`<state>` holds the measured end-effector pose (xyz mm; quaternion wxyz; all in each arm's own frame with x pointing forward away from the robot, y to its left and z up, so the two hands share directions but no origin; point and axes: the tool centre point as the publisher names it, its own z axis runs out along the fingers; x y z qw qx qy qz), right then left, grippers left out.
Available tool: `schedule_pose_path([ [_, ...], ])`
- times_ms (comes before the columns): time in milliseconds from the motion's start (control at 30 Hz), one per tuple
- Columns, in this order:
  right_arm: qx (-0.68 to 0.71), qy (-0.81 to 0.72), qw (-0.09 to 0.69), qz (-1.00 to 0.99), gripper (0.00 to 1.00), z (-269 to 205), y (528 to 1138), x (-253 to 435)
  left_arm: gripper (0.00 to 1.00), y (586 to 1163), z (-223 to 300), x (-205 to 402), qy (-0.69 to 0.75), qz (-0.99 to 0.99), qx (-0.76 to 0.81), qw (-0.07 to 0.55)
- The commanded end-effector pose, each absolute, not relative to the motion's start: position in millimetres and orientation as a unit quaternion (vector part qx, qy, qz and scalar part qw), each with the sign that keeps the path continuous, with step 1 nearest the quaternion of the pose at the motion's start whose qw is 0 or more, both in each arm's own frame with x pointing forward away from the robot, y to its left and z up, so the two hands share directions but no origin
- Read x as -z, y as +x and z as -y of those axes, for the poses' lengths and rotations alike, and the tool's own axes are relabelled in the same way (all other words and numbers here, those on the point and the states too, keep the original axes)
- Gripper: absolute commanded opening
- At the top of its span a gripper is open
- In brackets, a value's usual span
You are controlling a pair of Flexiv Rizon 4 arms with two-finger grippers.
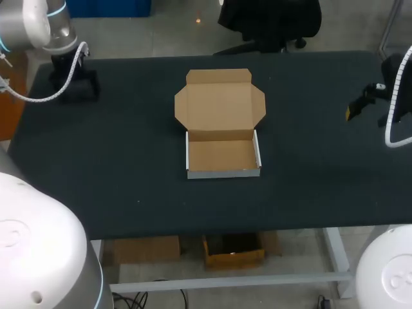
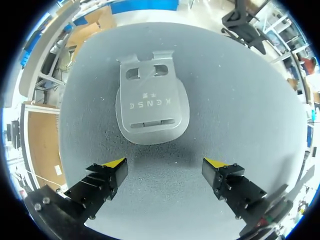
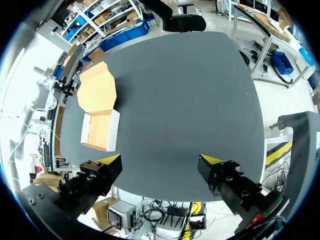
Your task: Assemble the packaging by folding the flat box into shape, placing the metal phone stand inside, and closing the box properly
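Left hand (image 2: 164, 165) and right hand (image 3: 160, 161) (2) both spread apart; 1 phone stand (image 2: 151, 105), 1 open box (image 1: 222, 154).

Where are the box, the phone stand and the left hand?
box (image 1: 222, 155): head view, bare floor of the open tray.
phone stand (image 2: 151, 105): left wrist view, middle of its flat plate.
left hand (image 2: 164, 165): left wrist view, midway between its open yellow tips.
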<state>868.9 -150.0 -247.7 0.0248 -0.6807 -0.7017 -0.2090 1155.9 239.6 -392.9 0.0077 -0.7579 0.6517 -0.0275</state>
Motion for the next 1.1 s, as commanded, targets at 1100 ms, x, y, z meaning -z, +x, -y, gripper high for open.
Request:
schedule_pose_path([
  [1100, 0.208, -0.68, 0.028, 0.702, 1.0, 151.0, 868.5, 245.6, 1.0, 1171.4, -244.1, 396.1, -0.763, -0.646, 0.027, 0.013],
])
